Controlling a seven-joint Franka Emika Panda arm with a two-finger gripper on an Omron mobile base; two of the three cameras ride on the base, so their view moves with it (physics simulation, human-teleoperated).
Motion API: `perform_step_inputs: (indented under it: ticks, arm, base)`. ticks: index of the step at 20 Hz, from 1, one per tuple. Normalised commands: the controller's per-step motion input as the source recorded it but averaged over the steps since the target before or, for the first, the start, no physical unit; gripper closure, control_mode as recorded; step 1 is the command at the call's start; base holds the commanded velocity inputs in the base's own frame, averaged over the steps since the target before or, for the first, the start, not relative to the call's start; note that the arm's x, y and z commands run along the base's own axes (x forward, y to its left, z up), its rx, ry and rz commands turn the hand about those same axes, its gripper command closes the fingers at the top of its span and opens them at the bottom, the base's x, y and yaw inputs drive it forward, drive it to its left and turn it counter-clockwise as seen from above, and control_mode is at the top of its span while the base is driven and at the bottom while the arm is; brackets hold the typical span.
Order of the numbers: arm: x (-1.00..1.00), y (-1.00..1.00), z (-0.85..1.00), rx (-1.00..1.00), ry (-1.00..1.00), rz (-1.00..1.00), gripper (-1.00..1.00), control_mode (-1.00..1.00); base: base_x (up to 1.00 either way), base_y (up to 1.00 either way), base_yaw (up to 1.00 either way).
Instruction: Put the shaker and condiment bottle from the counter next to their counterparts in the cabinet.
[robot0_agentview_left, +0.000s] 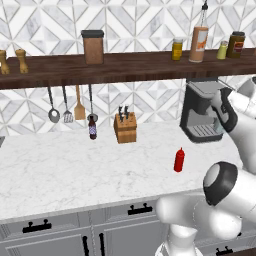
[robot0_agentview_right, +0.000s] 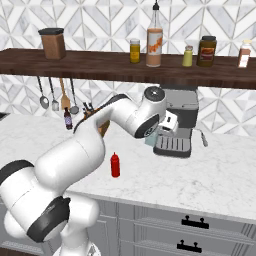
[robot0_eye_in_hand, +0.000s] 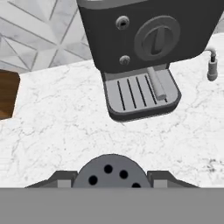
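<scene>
- Left base view: the red condiment bottle (robot0_agentview_left: 179, 160) stands upright on the white marble table (robot0_agentview_left: 75, 170), in open space well apart from the knife block (robot0_agentview_left: 125, 128) and in front of the coffee machine (robot0_agentview_left: 202, 111). It is free on all sides, so I judge it easy to reach later. The cabinet (robot0_agentview_left: 125, 69), a dark wooden shelf, runs along the wall above; it carries a tall peach-coloured bottle (robot0_agentview_left: 199, 37) and a small yellow-green shaker (robot0_agentview_left: 222, 50), the likely counterparts. The arm reaches toward the coffee machine, and a pale blue-grey object shows at its hand.
- Right base view: the end effector (robot0_agentview_right: 152, 137) is just in front of the coffee machine's drip tray (robot0_agentview_right: 172, 145), low over the table. The pale shaker (robot0_agentview_right: 150, 139) sits between its fingers, upright as far as I can tell. The condiment bottle stands on the table, nearer to the base and apart from the hand. On the shelf there is free room beside the yellow-green shaker, which is probably where the held one belongs.
- Hand view: the camera looks along the hand, and the round perforated cap of the shaker (robot0_eye_in_hand: 110, 173) lies right between the two fingertips (robot0_eye_in_hand: 61, 178). The end effector is partly closed and has hold of the shaker by its sides, so the holes point up and nothing should spill. Whether it is lifted off the table I cannot tell. The step in hand seems to be carrying the shaker up to the shelf; the bottle waits.
</scene>
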Motion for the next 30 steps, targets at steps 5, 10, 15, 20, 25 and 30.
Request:
perform_step_inputs:
  ticks: [5, 10, 15, 20, 25, 30]
  arm:
    - [-0.02, 0.0, 0.85, -0.04, -0.19, -0.06, 1.0, -1.0]
    - [0.0, 0.1, 0.29, -0.11, -0.08, -0.05, 1.0, -1.0]
    - [-0.01, 0.0, 0.28, 0.0, -0.03, 0.0, 1.0, -1.0]
    - [0.0, 0.0, 1.0, 0.0, -0.17, 0.0, 1.0, -1.0]
    - [0.0, 0.0, 1.0, -0.02, -0.17, 0.0, 1.0, -1.0]
    - [-0.15, 0.15, 0.35, -0.02, -0.1, 0.0, 1.0, -1.0]
  base:
    - [0.0, 0.0, 0.0]
    - [0.0, 0.0, 0.0]
    - [0.0, 0.0, 0.0]
    - [0.0, 0.0, 0.0]
    - [0.0, 0.0, 0.0]
    - [0.0, 0.0, 0.0]
